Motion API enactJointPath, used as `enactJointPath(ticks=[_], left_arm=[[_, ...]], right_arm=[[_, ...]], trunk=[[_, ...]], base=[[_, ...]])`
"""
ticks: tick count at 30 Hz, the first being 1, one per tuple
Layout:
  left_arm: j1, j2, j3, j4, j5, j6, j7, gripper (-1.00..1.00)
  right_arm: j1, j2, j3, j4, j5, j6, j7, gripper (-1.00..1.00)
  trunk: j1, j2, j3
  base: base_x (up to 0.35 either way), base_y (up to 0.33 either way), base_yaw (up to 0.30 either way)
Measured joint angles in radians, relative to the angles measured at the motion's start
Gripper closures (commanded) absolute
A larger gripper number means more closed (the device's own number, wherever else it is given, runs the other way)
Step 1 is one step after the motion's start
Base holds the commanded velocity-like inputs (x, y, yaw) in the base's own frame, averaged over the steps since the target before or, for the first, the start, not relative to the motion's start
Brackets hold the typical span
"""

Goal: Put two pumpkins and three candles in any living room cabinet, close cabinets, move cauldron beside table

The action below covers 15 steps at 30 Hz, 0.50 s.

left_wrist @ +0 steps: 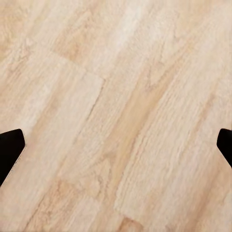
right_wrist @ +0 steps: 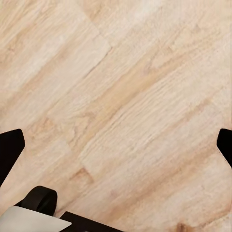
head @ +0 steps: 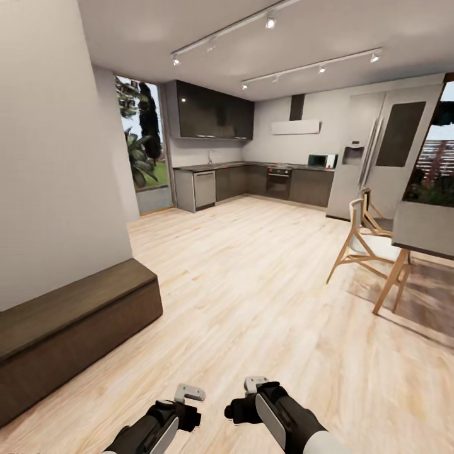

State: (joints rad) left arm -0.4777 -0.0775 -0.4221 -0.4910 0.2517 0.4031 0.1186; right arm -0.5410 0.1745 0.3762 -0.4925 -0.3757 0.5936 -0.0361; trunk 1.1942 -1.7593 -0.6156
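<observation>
The long, low, dark brown cabinet (head: 69,328) stands against the left wall, its flat front shut. A grey table (head: 421,228) on pale wooden legs stands at the right edge. Low at the front of the head view, my left gripper (head: 184,403) and right gripper (head: 247,396) hang side by side over bare wood floor. In the left wrist view the left gripper (left_wrist: 116,150) has its dark fingertips (left_wrist: 10,150) far apart, so it is open and empty. The right gripper (right_wrist: 116,150) is likewise open and empty. The pumpkins, candles and cauldron are out of view.
Two wooden chairs (head: 364,243) stand beside the table. A kitchen with dark units (head: 252,183) and a tall fridge (head: 362,164) lines the far wall. A white wall (head: 57,157) rises behind the cabinet. Wide plank floor (head: 252,284) stretches ahead.
</observation>
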Motion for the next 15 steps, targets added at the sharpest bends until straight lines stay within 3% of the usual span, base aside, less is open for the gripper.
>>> enactJointPath(ticks=[15], left_arm=[[0.0,0.0,0.0,0.0,0.0,0.0,0.001,-1.0]], right_arm=[[0.0,0.0,0.0,0.001,0.0,0.0,0.0,-1.0]], trunk=[[0.0,0.0,0.0]], base=[[0.257,-0.176,0.29]])
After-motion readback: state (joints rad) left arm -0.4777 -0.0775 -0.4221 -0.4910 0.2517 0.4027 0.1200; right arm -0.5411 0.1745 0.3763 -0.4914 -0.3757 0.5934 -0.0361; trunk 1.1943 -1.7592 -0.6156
